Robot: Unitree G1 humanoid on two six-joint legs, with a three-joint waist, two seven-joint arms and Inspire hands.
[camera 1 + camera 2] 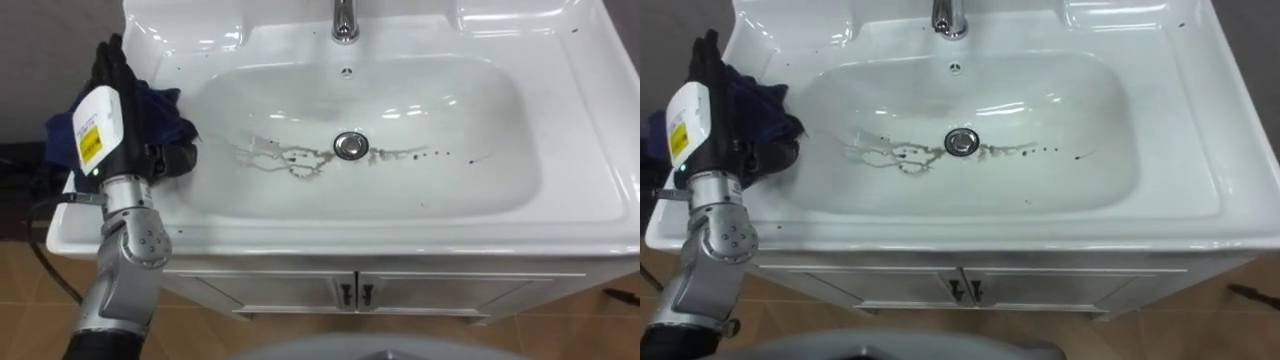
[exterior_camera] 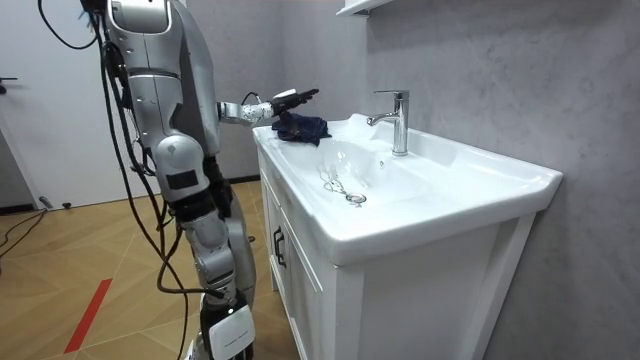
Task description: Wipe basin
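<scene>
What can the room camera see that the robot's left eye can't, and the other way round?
Room view: the robot standing at the front of the basin, the wooden floor, the grey wall, and the faucet with its bent spout. Left eye view: the overflow hole and the small dark specks right of the drain. Both: the dark blue cloth on the rim under the open left hand, and the dirty streaks in the bowl.

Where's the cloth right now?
In the left eye view the dark blue cloth lies bunched on the left rim of the basin, just outside the bowl, with the left hand over it.
</scene>
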